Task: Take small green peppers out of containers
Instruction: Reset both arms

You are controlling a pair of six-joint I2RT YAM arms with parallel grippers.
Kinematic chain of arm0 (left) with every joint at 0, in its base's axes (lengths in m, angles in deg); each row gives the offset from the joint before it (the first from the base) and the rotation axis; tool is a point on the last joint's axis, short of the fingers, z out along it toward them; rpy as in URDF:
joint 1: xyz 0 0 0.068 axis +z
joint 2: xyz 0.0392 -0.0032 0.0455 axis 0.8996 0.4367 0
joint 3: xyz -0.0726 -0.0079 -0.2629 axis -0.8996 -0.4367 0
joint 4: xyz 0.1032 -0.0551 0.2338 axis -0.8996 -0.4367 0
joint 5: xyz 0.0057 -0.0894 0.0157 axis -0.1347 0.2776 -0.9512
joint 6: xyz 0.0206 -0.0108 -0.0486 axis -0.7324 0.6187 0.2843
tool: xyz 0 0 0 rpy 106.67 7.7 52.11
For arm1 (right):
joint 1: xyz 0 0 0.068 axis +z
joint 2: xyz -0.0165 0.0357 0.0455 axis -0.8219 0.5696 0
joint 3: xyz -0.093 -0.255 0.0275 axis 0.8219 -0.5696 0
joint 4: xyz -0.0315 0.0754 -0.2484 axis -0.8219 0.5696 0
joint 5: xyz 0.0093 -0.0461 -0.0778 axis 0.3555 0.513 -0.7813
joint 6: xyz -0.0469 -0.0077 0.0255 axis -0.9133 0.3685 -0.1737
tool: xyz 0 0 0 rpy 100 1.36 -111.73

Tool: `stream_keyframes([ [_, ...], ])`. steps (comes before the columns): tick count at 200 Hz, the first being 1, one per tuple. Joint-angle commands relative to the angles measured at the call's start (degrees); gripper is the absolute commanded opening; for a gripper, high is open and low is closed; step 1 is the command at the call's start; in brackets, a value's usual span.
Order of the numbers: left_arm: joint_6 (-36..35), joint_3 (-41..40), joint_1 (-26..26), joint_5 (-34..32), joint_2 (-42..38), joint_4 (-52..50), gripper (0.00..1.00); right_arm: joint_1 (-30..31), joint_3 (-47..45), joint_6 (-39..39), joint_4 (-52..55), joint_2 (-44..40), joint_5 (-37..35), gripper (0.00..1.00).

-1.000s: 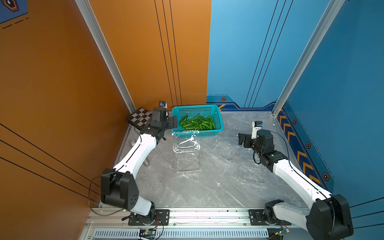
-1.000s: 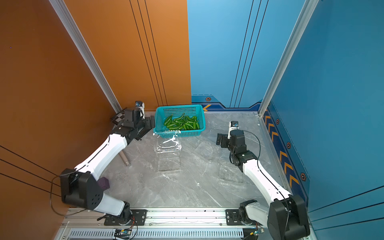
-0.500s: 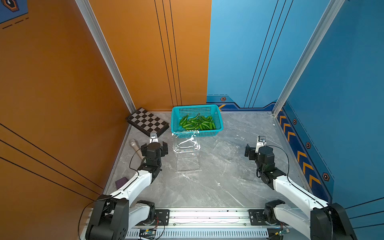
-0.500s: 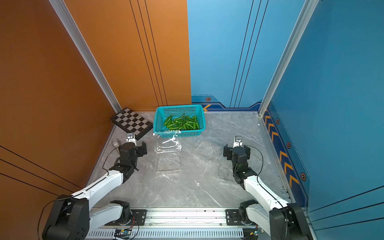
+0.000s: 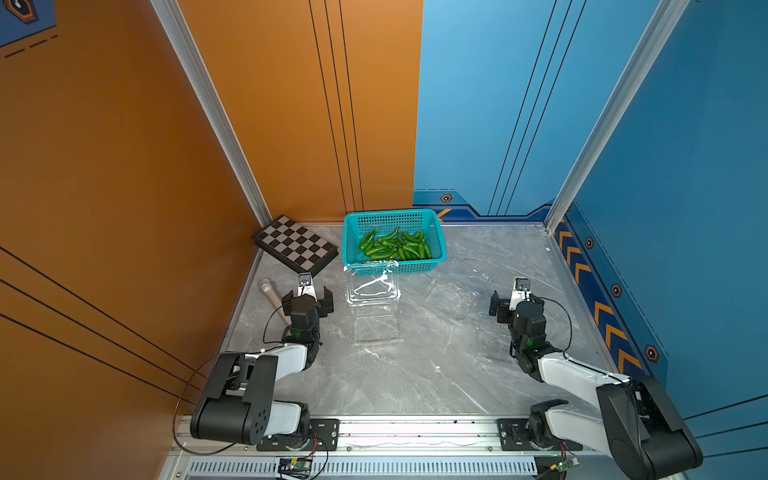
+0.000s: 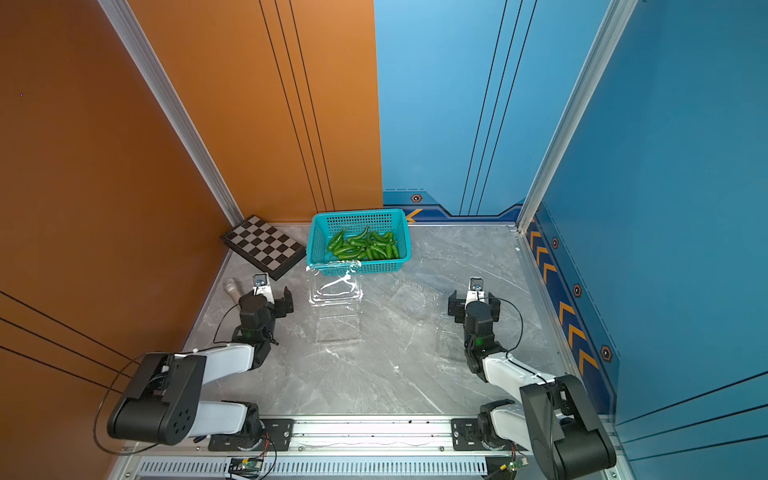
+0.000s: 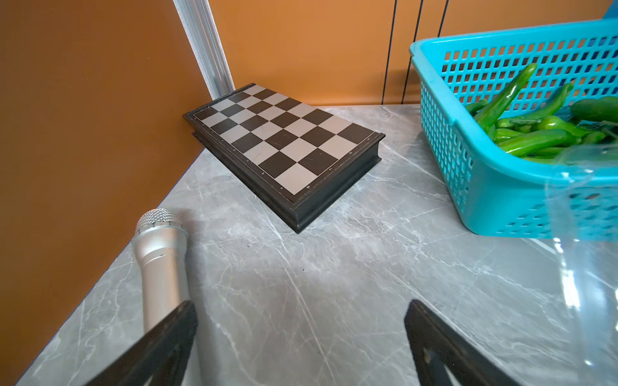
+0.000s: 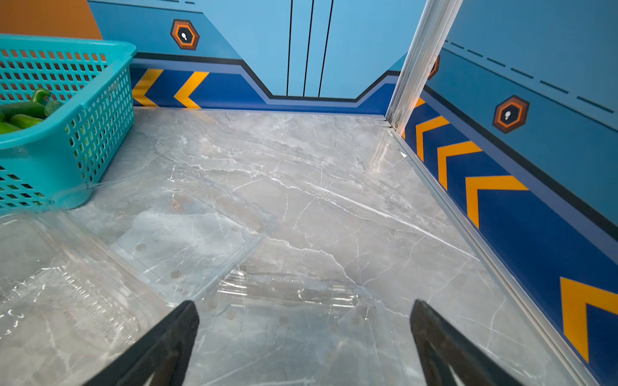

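Several small green peppers (image 5: pixel 392 245) (image 6: pixel 361 245) (image 7: pixel 535 140) (image 8: pixel 23 113) lie in a teal basket (image 5: pixel 436 232) at the back. Three clear containers lie open, with no peppers in them: one (image 5: pixel 372 291) (image 6: pixel 334 291) against the basket's front, one (image 5: pixel 451 293) (image 8: pixel 187 240) flat to its right, one (image 5: pixel 494 340) (image 8: pixel 294 334) under my right gripper. My left gripper (image 5: pixel 308 296) (image 7: pixel 300 305) is open over bare table left of the first container. My right gripper (image 5: pixel 515 301) (image 8: pixel 304 302) is open, nothing between its fingers.
A chessboard (image 5: pixel 295 245) (image 7: pixel 284 140) lies in the back left corner. A silver microphone (image 5: pixel 272 297) (image 7: pixel 160 264) lies along the left wall, right beside my left gripper. Walls enclose the grey marble table (image 5: pixel 415 374) on three sides.
My left gripper has drawn back from the basket's left side to the front left, uncovering the chessboard. My right arm has also pulled back toward the front. Both stayed open.
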Motion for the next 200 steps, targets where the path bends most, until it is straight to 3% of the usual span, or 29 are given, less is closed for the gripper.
stream_keyframes([
  [1,-1.0,0.5,0.5,2.7,3.1,5.0,0.99,-1.0,-1.2,-2.6,-9.4,3.6,0.5,1.00],
  [57,-1.6,2.1,0.2,2.9,8.8,7.3,0.99,-6.0,-2.3,-1.7,-28.8,20.1,6.4,1.00],
  [79,-1.3,2.2,0.4,2.5,9.1,7.4,0.99,-6.2,0.6,-1.1,-19.7,17.8,7.1,1.00],
  [124,-1.2,2.3,0.5,2.4,9.2,7.4,0.99,-7.6,4.2,0.3,-13.3,18.1,8.0,1.00],
  [200,0.2,2.7,1.8,2.4,9.3,7.1,0.99,-8.6,5.0,1.0,-12.1,18.2,9.7,1.00],
])
